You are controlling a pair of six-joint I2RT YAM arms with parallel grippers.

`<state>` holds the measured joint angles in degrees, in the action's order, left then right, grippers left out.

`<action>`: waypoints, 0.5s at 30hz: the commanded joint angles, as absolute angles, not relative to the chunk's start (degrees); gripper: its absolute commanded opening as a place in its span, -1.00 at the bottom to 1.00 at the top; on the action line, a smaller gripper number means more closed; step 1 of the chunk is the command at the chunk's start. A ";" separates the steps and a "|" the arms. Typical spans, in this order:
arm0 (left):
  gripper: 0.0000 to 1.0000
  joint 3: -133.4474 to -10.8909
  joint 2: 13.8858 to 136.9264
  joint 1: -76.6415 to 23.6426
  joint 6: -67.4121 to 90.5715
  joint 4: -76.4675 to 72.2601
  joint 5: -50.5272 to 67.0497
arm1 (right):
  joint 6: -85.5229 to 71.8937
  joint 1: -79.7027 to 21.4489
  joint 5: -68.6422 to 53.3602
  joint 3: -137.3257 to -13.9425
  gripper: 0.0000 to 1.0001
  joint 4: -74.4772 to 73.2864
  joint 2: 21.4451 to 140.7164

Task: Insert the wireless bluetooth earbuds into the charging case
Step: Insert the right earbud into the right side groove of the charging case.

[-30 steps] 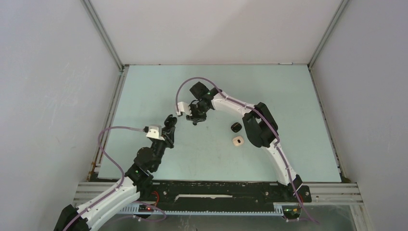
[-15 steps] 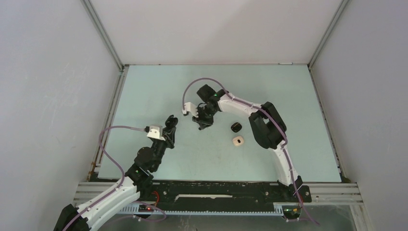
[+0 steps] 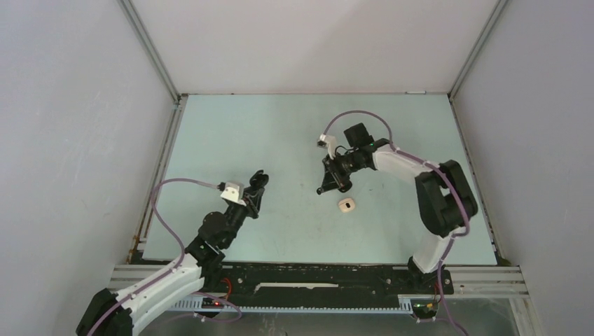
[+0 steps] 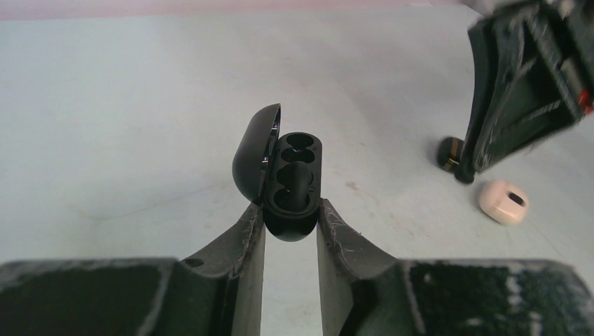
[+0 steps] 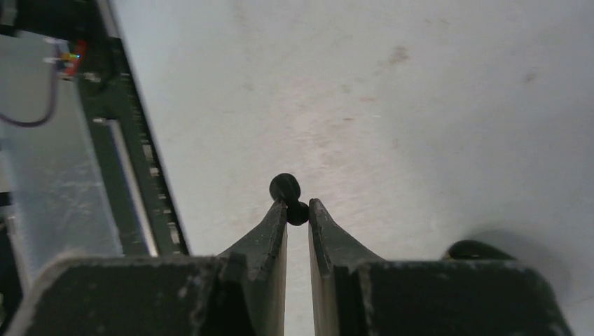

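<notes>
My left gripper (image 4: 291, 222) is shut on the lower end of a black charging case (image 4: 294, 175). The case's lid (image 4: 252, 157) stands open to the left, and a dark bud-like shape sits in its sockets. In the top view that gripper (image 3: 258, 183) is left of centre. My right gripper (image 5: 297, 210) is shut on a small black earbud (image 5: 288, 196) pinched at its fingertips. From above it (image 3: 323, 187) hovers just left of a whitish object (image 3: 346, 204) lying on the table. A black object (image 4: 448, 152) lies on the table, partly hidden behind the right gripper.
The pale green table (image 3: 231, 133) is walled by grey panels on three sides. A black slotted rail (image 3: 315, 283) runs along the near edge, by the arm bases. The right arm's elbow (image 3: 445, 196) hangs over the table's right part.
The right gripper closed on the black earbud and swung right from mid-table to beside the whitish object, covering the lying black one. The left gripper edged slightly right, still holding the case.
</notes>
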<state>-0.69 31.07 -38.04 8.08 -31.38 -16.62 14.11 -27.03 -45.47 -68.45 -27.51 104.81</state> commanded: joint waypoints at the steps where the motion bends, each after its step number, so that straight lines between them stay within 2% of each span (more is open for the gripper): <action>1: -1.00 0.37 37.27 -37.70 8.45 -41.60 -2.66 | 6.10 -27.33 -57.33 -64.05 -0.94 -19.19 92.62; 5: -1.00 -1.57 44.22 -37.79 10.25 -50.11 10.02 | 2.88 -28.22 -59.22 -58.82 -0.93 -13.11 82.63; 10: -1.00 -1.53 52.70 -38.11 13.98 -62.89 22.30 | 4.31 -32.38 -54.96 -55.49 -0.93 -11.72 73.70; 15: -1.00 -1.63 60.17 -38.28 18.30 -74.71 28.18 | 1.23 -34.01 -54.87 -55.42 -0.93 -9.96 74.67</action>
<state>-0.71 56.53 -38.13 13.80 -59.40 19.62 3.97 -33.23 -55.48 -56.18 -13.69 73.58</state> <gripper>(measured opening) 0.304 0.160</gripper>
